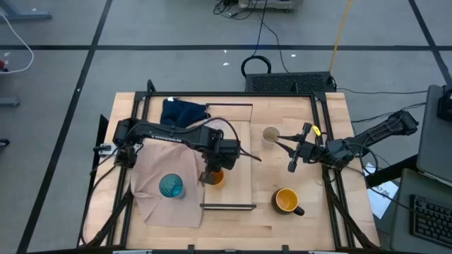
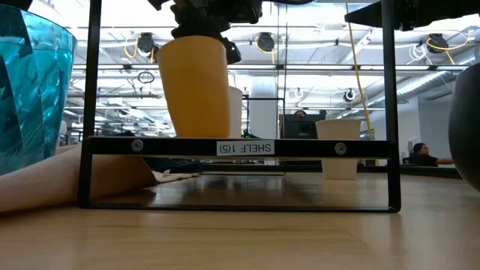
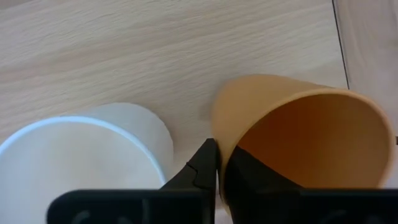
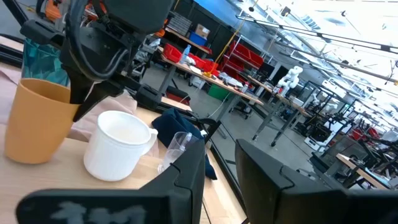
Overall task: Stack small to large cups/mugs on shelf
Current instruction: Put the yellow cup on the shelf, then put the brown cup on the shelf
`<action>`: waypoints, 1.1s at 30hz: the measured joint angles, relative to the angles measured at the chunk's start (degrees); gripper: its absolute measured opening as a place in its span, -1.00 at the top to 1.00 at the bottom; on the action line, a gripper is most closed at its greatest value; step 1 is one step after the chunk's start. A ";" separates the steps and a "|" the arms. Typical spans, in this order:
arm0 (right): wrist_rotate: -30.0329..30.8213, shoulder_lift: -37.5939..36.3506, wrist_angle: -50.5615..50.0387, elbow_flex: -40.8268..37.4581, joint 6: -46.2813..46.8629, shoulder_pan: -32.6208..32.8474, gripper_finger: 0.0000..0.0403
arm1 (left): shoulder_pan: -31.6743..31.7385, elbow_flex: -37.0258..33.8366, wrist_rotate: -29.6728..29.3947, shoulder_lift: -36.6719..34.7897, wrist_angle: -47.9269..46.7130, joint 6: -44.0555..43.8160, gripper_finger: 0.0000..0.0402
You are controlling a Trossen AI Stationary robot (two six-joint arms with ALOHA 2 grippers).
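Left claw (image 1: 212, 174) closed on rim of small orange cup (image 3: 292, 134), one finger (image 3: 200, 168) outside the wall, the other inside; rim pinch leaves base free for setting down. Cup on or just above shelf (image 1: 240, 152); contact not resolvable, low view has cup base behind shelf front bar (image 2: 240, 147). White mug (image 3: 87, 155) just beside orange cup on shelf, apparently apart; placement fits a size-ordered row. Right claw (image 1: 300, 152) parked over worktop (image 1: 311, 219) right of shelf, near beige cup (image 1: 270, 134), fingers parted, holding nothing. Teal tumbler (image 1: 171, 186) on cloth (image 1: 166, 204) left of shelf; orange mug (image 1: 287, 201) on worktop, near right; both unplaced. Clear glass (image 4: 177, 148) standing beside dark blue cloth (image 1: 183, 111), hard to make out; hidden in high view. Left claw tips covered by arm from above.
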 joint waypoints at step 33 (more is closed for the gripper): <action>-0.01 0.00 -0.35 0.00 0.15 0.00 0.59 | 0.72 0.14 2.50 -1.37 -0.28 -0.75 0.59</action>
